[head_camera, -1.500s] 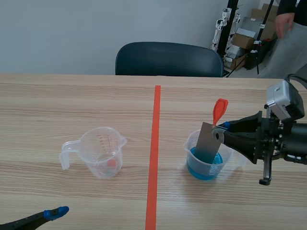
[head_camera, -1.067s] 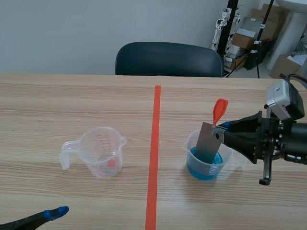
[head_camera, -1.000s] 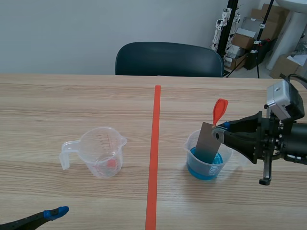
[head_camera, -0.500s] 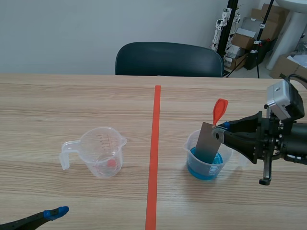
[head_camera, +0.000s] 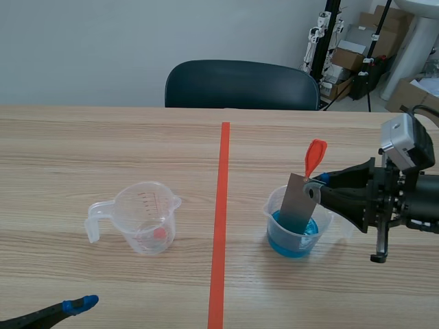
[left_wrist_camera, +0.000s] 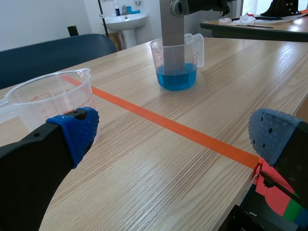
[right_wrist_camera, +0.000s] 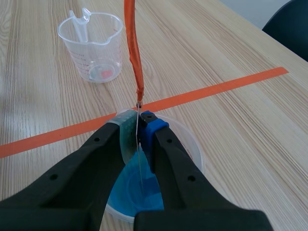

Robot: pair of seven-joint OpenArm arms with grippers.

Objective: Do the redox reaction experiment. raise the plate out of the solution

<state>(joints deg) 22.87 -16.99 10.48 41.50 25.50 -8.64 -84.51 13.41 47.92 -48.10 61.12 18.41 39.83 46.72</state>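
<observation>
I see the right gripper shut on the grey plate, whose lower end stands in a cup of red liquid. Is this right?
The liquid is blue, not red; the scene view shows it. The right gripper is shut on the grey plate, whose lower end stands in the cup.

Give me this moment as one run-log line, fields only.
step: raise plate | right tool: shut on plate | plate: lower end in blue solution, not yet out | left tool: open, apart from measuring cup

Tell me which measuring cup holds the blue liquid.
The right-hand cup, with the grey plate standing in it; the left-hand cup across the tape line holds none.
</observation>
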